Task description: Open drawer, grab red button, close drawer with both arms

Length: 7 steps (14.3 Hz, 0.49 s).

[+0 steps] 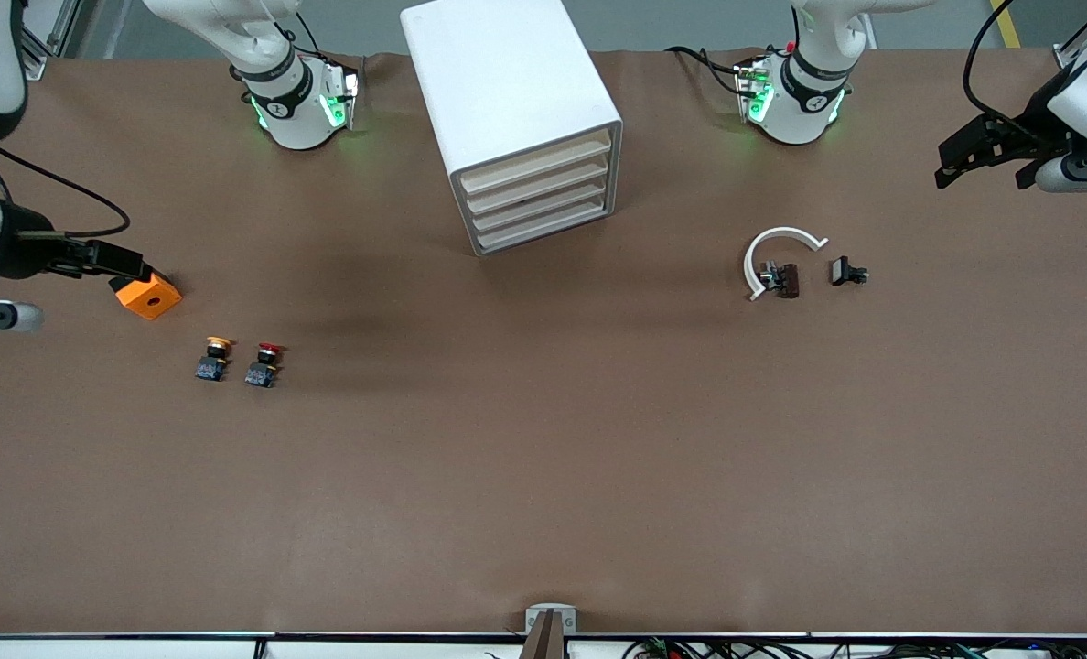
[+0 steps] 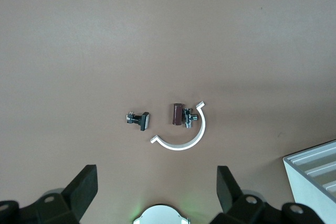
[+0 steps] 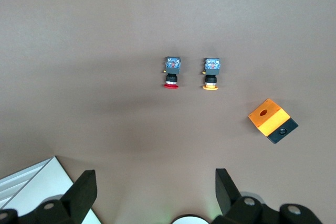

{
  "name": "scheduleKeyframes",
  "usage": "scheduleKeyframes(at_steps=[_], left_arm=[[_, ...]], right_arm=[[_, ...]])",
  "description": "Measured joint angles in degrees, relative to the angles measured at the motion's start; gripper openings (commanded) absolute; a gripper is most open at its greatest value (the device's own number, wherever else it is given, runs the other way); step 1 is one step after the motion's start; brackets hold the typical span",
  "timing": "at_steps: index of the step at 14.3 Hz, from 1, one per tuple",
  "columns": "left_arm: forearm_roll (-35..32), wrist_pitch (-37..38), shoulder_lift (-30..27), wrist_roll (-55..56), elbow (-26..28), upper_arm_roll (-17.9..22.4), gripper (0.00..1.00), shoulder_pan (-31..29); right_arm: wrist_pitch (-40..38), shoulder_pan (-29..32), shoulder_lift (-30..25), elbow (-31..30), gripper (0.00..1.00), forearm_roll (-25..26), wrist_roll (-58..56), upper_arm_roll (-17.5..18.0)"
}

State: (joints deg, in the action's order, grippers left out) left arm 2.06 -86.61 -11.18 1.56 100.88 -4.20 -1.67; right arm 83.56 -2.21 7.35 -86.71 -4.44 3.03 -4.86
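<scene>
Red-capped button (image 1: 263, 364) sits on worktop (image 1: 543, 476) beside yellow-capped button (image 1: 214, 359), toward right arm's end. Drawer unit (image 1: 521, 119) closed. Left gripper (image 2: 157, 184) and right gripper (image 3: 152, 190) hover, fingers released, empty.

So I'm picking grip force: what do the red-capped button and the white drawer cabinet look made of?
The small red-capped push button: seemingly moulded plastic, a glossy red cap on a dark blue-black body, with a thin metallic-looking ring under the cap. The white four-drawer cabinet: probably matte plastic, with smooth rounded edges and uniform colour.
</scene>
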Motion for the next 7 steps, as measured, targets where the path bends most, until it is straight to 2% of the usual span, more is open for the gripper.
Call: scheduleKeyframes(at_steps=[7], left_arm=[[0.00,0.00,2.40,-0.34,-1.52,-1.25,1.00,1.01]], right_arm=[[-2.51,1.05,0.37,5.11,1.00,2.65,1.53,0.65]])
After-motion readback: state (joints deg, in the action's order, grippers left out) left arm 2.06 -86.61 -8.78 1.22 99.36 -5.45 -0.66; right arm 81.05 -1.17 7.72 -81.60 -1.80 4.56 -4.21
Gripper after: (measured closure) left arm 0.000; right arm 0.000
